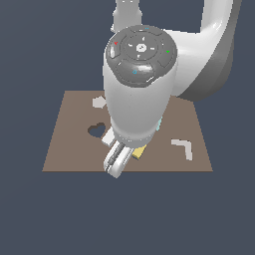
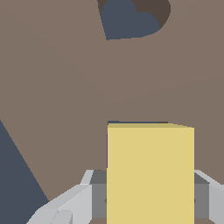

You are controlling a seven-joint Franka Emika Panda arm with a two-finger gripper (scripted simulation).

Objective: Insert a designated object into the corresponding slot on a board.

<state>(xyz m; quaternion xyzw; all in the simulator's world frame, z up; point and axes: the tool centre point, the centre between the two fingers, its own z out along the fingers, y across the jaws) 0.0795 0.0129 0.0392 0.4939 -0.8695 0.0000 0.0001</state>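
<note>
One white gripper (image 1: 121, 160) pinches the flat yellow block (image 2: 150, 173); better line it squarely over the navy rectangular slot (image 2: 136, 122), 12 o'clock of it.

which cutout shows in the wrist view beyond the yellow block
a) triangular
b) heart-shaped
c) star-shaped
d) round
b: in the wrist view a dark heart-shaped cutout sits in the brown board beyond the yellow block, which is between the fingers of the gripper; the exterior view also shows a heart cutout on the board.
</note>
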